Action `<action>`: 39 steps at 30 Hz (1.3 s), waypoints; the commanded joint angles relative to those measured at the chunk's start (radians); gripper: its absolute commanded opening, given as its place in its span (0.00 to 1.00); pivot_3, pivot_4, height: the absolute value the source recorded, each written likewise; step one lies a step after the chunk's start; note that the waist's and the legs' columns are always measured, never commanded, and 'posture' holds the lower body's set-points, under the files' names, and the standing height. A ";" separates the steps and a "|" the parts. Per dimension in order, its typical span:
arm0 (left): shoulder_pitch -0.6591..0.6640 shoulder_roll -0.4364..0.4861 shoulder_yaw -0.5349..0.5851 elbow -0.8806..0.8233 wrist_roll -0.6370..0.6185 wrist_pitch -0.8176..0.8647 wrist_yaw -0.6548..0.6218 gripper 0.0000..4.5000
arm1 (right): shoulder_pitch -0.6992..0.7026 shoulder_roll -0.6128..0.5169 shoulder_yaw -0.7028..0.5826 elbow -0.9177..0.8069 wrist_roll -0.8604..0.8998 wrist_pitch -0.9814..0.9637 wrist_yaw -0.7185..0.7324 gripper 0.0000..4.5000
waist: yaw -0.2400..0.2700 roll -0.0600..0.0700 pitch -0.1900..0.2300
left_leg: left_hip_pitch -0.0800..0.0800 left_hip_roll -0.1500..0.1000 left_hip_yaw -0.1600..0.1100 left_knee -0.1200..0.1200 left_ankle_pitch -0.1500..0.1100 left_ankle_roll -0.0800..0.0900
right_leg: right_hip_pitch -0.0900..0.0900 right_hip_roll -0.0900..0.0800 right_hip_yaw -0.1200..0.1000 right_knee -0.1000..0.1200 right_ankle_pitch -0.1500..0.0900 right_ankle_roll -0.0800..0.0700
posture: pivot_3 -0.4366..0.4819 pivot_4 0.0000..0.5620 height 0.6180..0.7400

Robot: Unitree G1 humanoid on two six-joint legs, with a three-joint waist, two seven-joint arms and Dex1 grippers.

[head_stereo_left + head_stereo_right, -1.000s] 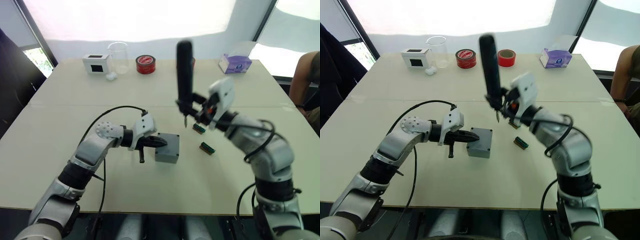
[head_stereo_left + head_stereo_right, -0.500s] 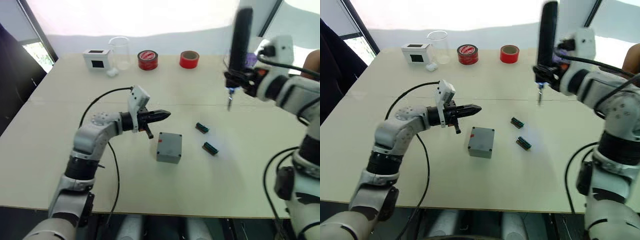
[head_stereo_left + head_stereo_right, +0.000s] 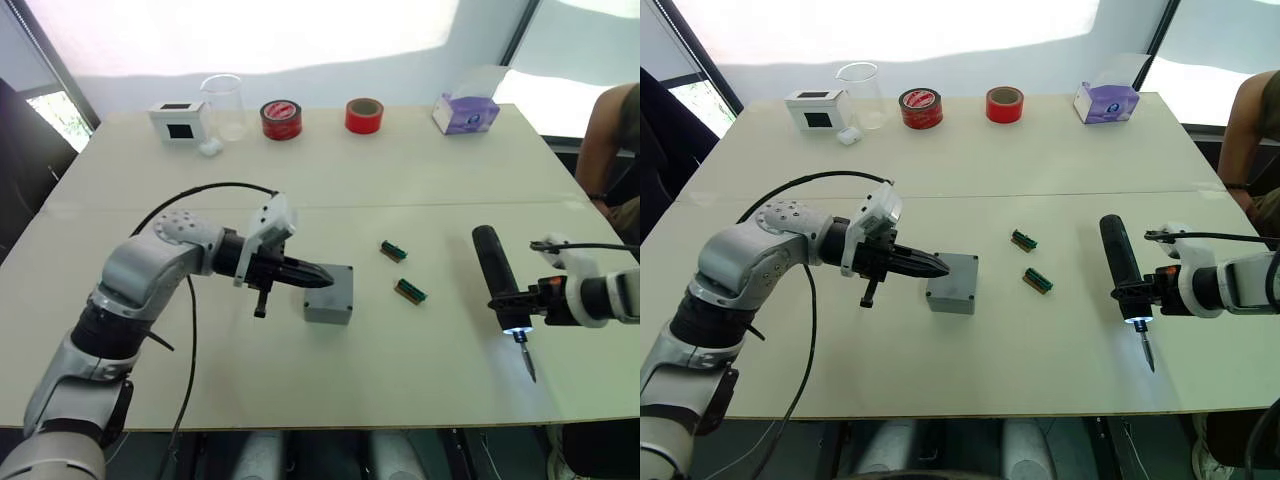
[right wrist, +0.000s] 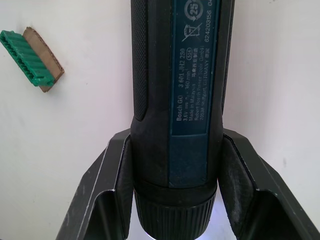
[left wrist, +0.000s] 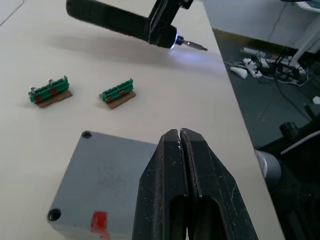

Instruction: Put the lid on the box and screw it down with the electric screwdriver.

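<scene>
The grey box (image 3: 330, 293) stands mid-table with the flat lid (image 5: 107, 172) on top of it, corner screw holes showing; its inside is hidden. My left gripper (image 3: 312, 273) is shut and empty, its tips (image 5: 180, 136) hovering over the lid's near edge. At the right, my right gripper (image 3: 512, 303) is shut on the electric screwdriver (image 3: 497, 272), a long black cylinder. The tool hovers low and nearly level, well right of the box, with its lit tip and silver bit (image 3: 526, 362) pointing toward the table's front edge. The fingers (image 4: 117, 175) clamp its barrel (image 4: 177, 75).
Two green terminal blocks (image 3: 393, 250) (image 3: 410, 292) lie between box and screwdriver. Along the far edge stand a white box with a black screen (image 3: 175, 120), a glass beaker (image 3: 222, 105), two red tape rolls (image 3: 279, 118) (image 3: 364, 113) and a purple tissue box (image 3: 466, 112). A person (image 3: 612, 130) sits far right.
My right arm brought the screwdriver from upright over the table's far right down to low and nearly level at the right front. The shut left gripper rose to hover above the lid. The camera shifted.
</scene>
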 commanded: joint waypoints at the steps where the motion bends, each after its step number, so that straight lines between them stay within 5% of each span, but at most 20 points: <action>1: 0.016 0.000 0.002 -0.054 -0.002 -0.013 0.012 0.00 | -0.020 0.001 -0.007 -0.002 -0.005 0.006 -0.014 0.39 | 0.004 0.000 0.000 | 0.000 0.000 0.000 0.000 0.000 0.000 | 0.000 0.000 0.000 0.000 0.000 0.000 | 0.48 0.27 1.00; 7: 0.030 0.000 0.003 -0.055 0.001 -0.003 0.037 0.00 | -0.053 0.042 0.013 0.035 -0.107 0.006 -0.025 0.39 | 0.004 -0.001 0.000 | -0.001 -0.001 0.000 0.002 0.000 0.000 | 0.000 -0.001 0.000 0.000 0.001 0.001 | 0.48 0.27 1.00; 9: 0.033 0.004 0.005 -0.058 -0.001 -0.001 0.043 0.00 | -0.048 0.039 0.022 0.032 -0.124 0.006 -0.012 0.61 | 0.004 -0.001 0.000 | -0.001 -0.001 0.000 0.002 0.000 0.000 | 0.000 -0.001 0.000 0.000 0.001 0.002 | 0.48 0.27 1.00; 14: 0.032 0.002 0.016 -0.034 0.010 -0.017 0.064 0.00 | -0.032 0.044 0.045 -0.008 -0.181 0.006 0.014 0.98 | 0.006 -0.002 0.000 | -0.001 -0.001 -0.001 0.003 0.000 0.000 | 0.001 0.000 0.000 0.000 0.001 0.002 | 0.48 0.27 1.00; 23: 0.019 0.021 0.050 0.005 -0.008 -0.003 0.061 0.00 | -0.069 0.044 0.016 -0.066 -0.261 -0.034 0.068 0.99 | 0.005 -0.003 0.000 | 0.000 -0.001 -0.001 0.003 0.000 0.000 | 0.002 0.000 0.000 0.000 0.001 0.002 | 0.48 0.27 1.00; 31: -0.017 0.022 0.114 0.134 0.008 -0.026 0.079 0.00 | -0.279 -0.011 0.046 -0.243 -0.221 -0.111 0.263 0.99 | 0.002 -0.002 0.001 | -0.001 0.000 -0.001 0.003 0.000 0.000 | 0.000 0.001 0.000 0.001 0.001 0.002 | 0.48 0.27 1.00; 36: 0.031 0.008 0.078 0.202 0.088 -0.085 0.120 0.00 | -0.035 0.015 0.188 -0.663 -0.297 -0.462 0.427 0.99 | 0.005 -0.003 0.000 | -0.001 0.000 -0.002 0.003 0.000 0.000 | 0.000 0.001 0.000 0.001 0.001 0.002 | 0.48 0.27 1.00; 39: 0.078 0.027 -0.004 0.221 0.222 -0.189 0.146 0.00 | 0.063 0.065 0.308 -0.732 -0.406 -0.591 0.415 0.99 | 0.005 -0.003 0.000 | -0.001 -0.001 -0.001 0.003 0.000 0.000 | 0.000 0.000 0.000 0.001 0.001 0.002 | 0.48 0.27 1.00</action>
